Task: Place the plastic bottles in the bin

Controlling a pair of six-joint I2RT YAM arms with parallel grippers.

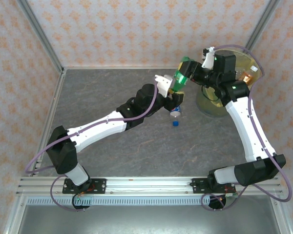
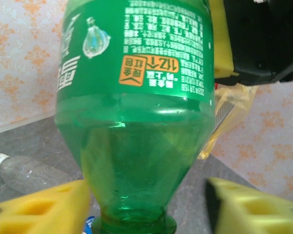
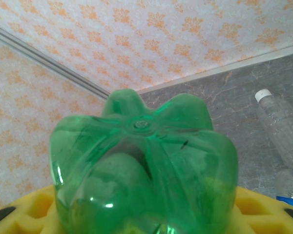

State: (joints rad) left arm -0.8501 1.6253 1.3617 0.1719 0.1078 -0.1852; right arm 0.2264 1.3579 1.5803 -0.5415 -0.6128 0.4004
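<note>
Table [image 1: 112,92]: bin [image 1: 207,106], two clear bottles

The bottle [image 1: 183,74] hung neck-down over the bench [image 1: 102,87] between my pincers: the left pincer [image 2: 146,209] flanked its neck without touching, the right pincer [image 1: 195,73] gripped its body. The bin [image 1: 212,107] stood just right of it. A clear bottle with a blue cap [image 1: 176,124] lay on the bench nearer me.

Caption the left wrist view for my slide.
Green bottle, neck between open left jaws; clear bottle lying behind.

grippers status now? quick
Left gripper: open, jaws astride the green bottle at its neck.
Right gripper: closed on the bottle's base end.
</note>
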